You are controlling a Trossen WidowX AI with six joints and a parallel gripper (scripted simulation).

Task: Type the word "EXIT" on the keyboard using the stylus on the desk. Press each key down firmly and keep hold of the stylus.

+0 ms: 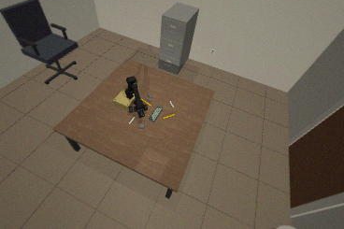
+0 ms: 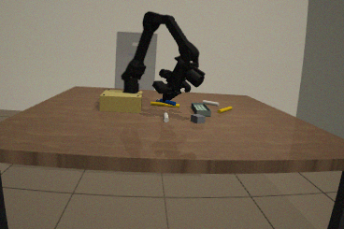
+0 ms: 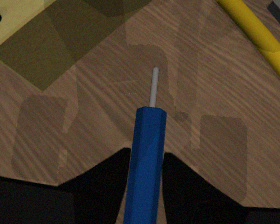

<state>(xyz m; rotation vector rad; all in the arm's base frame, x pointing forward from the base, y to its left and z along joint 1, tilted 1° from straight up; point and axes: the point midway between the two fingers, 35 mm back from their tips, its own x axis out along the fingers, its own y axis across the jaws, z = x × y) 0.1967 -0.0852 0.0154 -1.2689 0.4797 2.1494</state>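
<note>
Gripping blue stylus (image 3: 147,150), end effector (image 2: 169,96) sits low over table (image 2: 140,135), tip off wood, keyboard (image 2: 201,108) nearby.

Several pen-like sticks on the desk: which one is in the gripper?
The blue stylus with the thin grey tip, clamped in the gripper. The yellow sticks and white sticks lie loose on the desk.
</note>
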